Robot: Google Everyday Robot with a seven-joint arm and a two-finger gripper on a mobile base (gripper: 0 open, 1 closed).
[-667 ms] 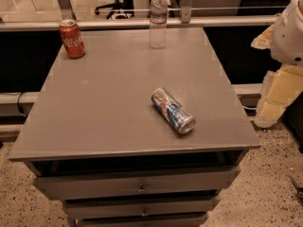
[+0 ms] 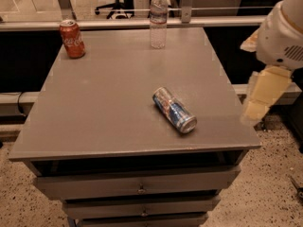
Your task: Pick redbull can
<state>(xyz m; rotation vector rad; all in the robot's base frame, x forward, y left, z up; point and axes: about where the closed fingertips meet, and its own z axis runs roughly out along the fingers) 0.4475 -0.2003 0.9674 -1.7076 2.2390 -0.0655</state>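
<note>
Not much diff vs a sec ago: redbull can (image 2: 174, 110) hasn't budged, lying on its side at ~4 o'clock on the table (image 2: 109, 103). Arm (image 2: 281, 37) crept in a bit at 3 o'clock, so approach is only starting imo. Gripper (image 2: 253, 111) hangs high off the table's 3 o'clock edge, apart from the can. Open or closed? Open.

floor (image 2: 272, 188): speckled terrazzo | furniture: grey drawer cabinet (image 2: 118, 108), office chair (image 2: 110, 4) beyond railing (image 2: 227, 21) | light: dim | gripper (image 2: 253, 111): beside cabinet's right edge
</note>
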